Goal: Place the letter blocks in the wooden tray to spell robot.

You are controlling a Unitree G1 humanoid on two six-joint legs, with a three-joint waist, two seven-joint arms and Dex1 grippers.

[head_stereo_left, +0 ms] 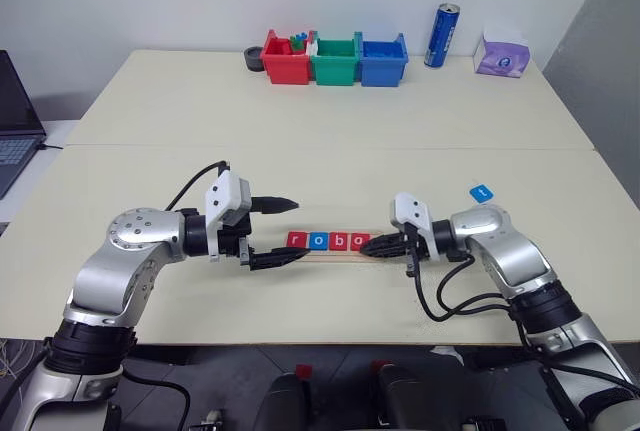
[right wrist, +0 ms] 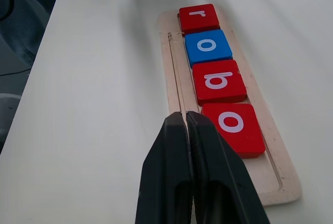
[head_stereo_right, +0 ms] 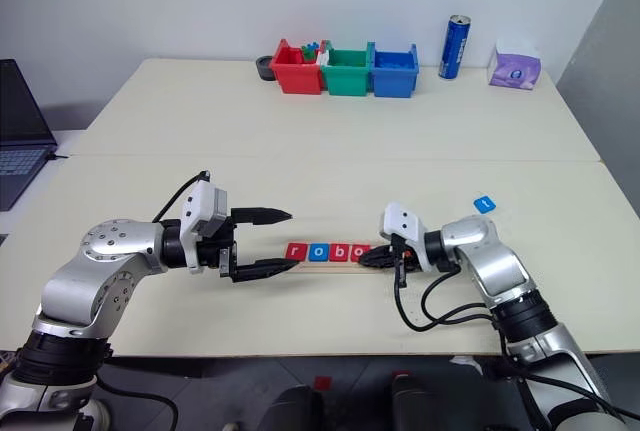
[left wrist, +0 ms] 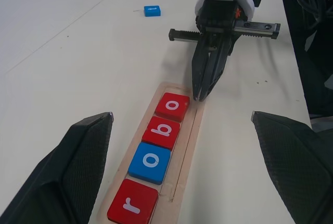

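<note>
A: What's seen going left to right on the table?

B: A laptop is parked at the far left edge. Next, the left gripper is held just left of the wooden tray, fingers spread wide apart, nothing gripped between them.

A: And the tray itself?

B: It's laid near the middle of the table, running left to right. 4 letter blocks are seated in it, touching in a row: red r, blue o, red b, red o. The slot at the right end is left bare.

A: Right side?

B: The right gripper is parked at the tray's right end, fingers pressed fully together, nothing held. Tips are seen just beside the last red o, on the tray's near edge.

A: The 5th block?

B: A blue t is lying loose on the table, right of the tray and farther back. Way at the far edge, 3 bins (red, green, blue), a blue can and a purple tissue pack are lined up.
</note>
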